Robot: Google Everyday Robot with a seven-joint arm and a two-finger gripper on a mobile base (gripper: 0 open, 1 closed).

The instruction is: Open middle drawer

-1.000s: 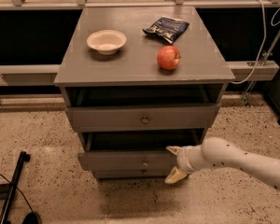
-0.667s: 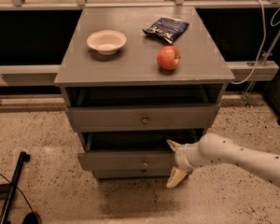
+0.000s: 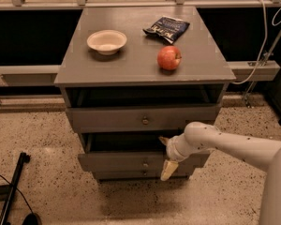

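Note:
The grey cabinet (image 3: 140, 69) has three stacked drawers. The middle drawer (image 3: 122, 162), with a small brass knob (image 3: 145, 163), stands pulled out a little, with a dark gap above its front. My gripper (image 3: 166, 156) is at the right part of that drawer front, on a white arm coming from the right. It is open: one pale finger (image 3: 164, 140) reaches into the gap above the front and the other (image 3: 168, 169) hangs before its lower edge. The top drawer (image 3: 140, 118) also stands slightly out.
On the cabinet top lie a white bowl (image 3: 107, 41), a red apple (image 3: 169, 58) and a dark chip bag (image 3: 166, 28). The bottom drawer (image 3: 131, 174) is shut. A black stand (image 3: 11, 191) lies on the speckled floor at the left. A rail runs behind the cabinet.
My gripper has shifted slightly left along the middle drawer front. The drawer itself sits about where it was.

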